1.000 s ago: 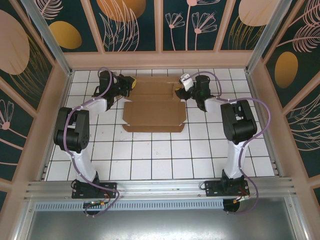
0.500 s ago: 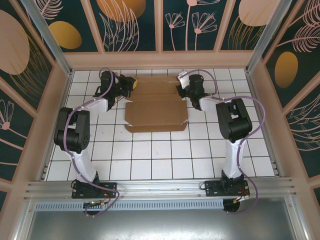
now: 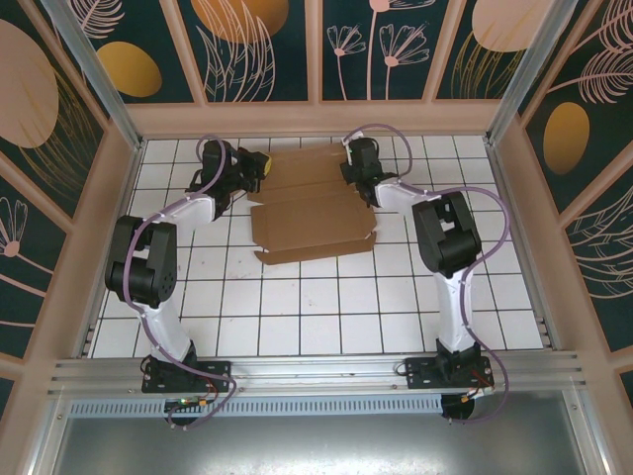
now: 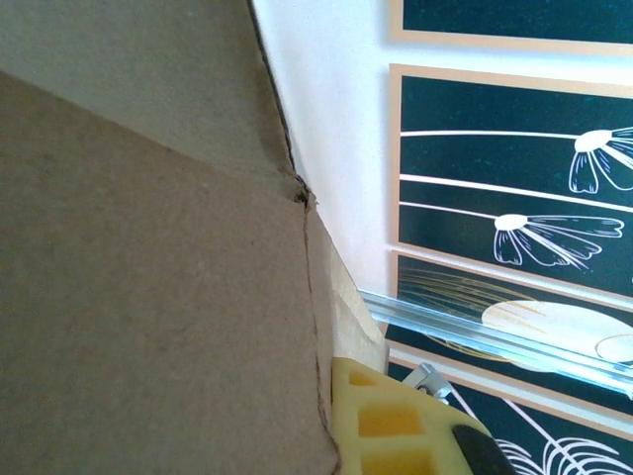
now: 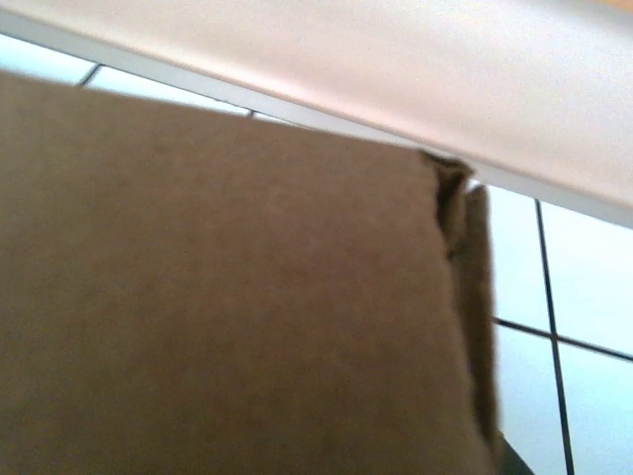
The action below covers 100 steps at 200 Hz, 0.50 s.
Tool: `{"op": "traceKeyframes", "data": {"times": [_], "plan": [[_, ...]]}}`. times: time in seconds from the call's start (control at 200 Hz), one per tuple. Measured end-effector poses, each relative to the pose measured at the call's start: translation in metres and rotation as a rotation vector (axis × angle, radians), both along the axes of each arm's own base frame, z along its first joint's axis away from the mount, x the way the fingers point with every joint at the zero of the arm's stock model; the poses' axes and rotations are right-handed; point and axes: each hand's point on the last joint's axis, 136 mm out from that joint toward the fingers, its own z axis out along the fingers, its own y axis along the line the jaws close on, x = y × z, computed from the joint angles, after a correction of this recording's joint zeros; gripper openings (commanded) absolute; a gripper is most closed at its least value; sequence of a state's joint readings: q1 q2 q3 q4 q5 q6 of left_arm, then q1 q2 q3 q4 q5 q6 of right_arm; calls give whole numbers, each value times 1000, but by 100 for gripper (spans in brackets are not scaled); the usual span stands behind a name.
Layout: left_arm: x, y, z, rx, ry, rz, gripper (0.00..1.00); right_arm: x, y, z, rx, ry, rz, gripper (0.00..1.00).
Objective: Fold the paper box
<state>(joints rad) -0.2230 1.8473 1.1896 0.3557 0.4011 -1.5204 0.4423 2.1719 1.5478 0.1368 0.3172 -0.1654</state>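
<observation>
— How will the paper box (image 3: 312, 223) handle?
— Light and thin, by the look of it. It seems stiff across its panels, ready to bend at the creases, and likely to slide on the tiled table (image 3: 326, 317). Its tabs could crumple or tear if squeezed hard or pulled from two sides.
— Where should it be taken?
— At an edge or flap close to a crease, not mid-panel, so that the fold follows the score.
— And where does it lie?
— On the far half of the table, between the two arms, its far panel held up and its near panel a little askew to the tile lines. The left gripper (image 3: 257, 166) sits at its far left corner and the right gripper (image 3: 353, 178) at its far right corner.
— Their jaws?
— The left ones are closed. In the left wrist view the paper box (image 4: 148, 297) runs down right against the yellow finger pad (image 4: 381, 426), so they look pinched on a flap. Whether the right ones stand apart or together cannot be told: in the right wrist view the paper box (image 5: 227, 317) lies close under the camera, its corner near the wall (image 5: 396, 79)
</observation>
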Motion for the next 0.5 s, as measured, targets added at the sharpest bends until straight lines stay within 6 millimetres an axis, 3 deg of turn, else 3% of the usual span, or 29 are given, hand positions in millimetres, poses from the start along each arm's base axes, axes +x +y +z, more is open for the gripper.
{"op": "traceKeyframes", "data": {"times": [0.235, 0.35, 0.4, 0.5], "plan": [[-3, -6, -2, -11, 11, 3, 0, -4, -5, -3, -22, -3, -148, 2], [-3, -7, -2, -14, 11, 5, 0, -4, -6, -4, 1, 4, -158, 25], [-4, -7, -3, -17, 10, 7, 0, -4, -8, -5, 4, 7, -156, 41], [-8, -6, -5, -21, 12, 6, 0, -11, -17, -15, 26, 34, -139, 56]]}}
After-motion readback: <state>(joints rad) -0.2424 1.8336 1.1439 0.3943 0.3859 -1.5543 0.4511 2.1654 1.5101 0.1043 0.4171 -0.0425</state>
